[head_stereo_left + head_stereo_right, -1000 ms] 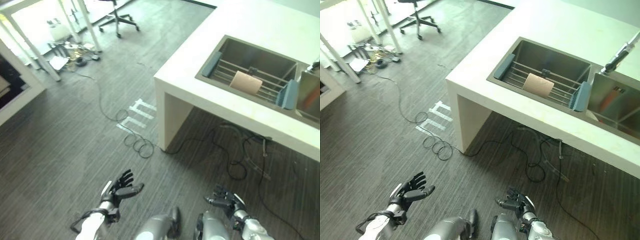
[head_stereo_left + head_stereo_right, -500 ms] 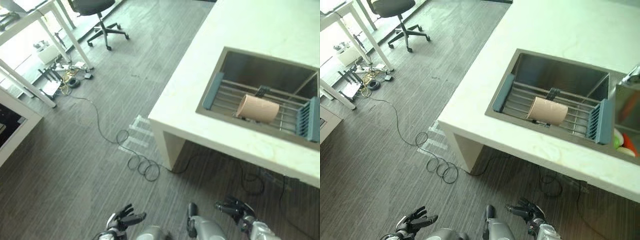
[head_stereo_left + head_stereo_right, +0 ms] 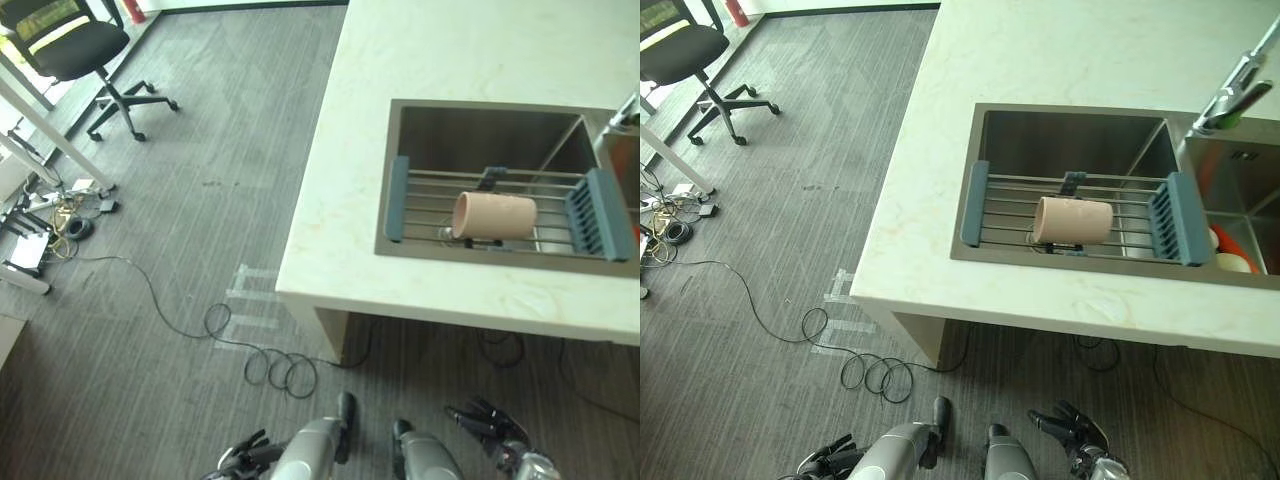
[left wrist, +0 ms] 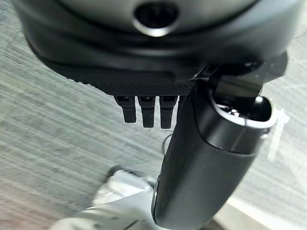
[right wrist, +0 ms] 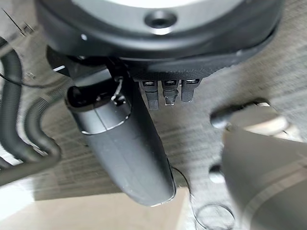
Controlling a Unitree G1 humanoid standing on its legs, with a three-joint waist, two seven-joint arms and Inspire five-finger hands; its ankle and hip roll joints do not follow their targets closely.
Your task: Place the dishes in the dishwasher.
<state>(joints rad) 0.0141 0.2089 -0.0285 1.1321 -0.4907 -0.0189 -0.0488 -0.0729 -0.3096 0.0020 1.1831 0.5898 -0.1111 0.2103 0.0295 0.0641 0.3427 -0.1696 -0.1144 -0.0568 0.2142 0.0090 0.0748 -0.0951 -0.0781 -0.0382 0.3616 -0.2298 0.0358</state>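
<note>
- Pale stone table (image 3: 1040,60) spans 12 to 3 o'clock; its near edge overhangs open grey floor (image 3: 150,300), which is broad, with a cable and clutter toward 9 o'clock.
- Since the earlier frames the whole view has swung over the sink; both hands sit lower at the frame bottom.
- Stainless steel sink basin (image 3: 1070,140) carries a grey-ended wire rack (image 3: 990,205); a tan cylindrical cup (image 3: 1072,221) lies on its side on it.
- Left hand (image 3: 240,460) and right hand (image 3: 1072,428) hang at 6 o'clock, fingers relaxed, empty.
</note>
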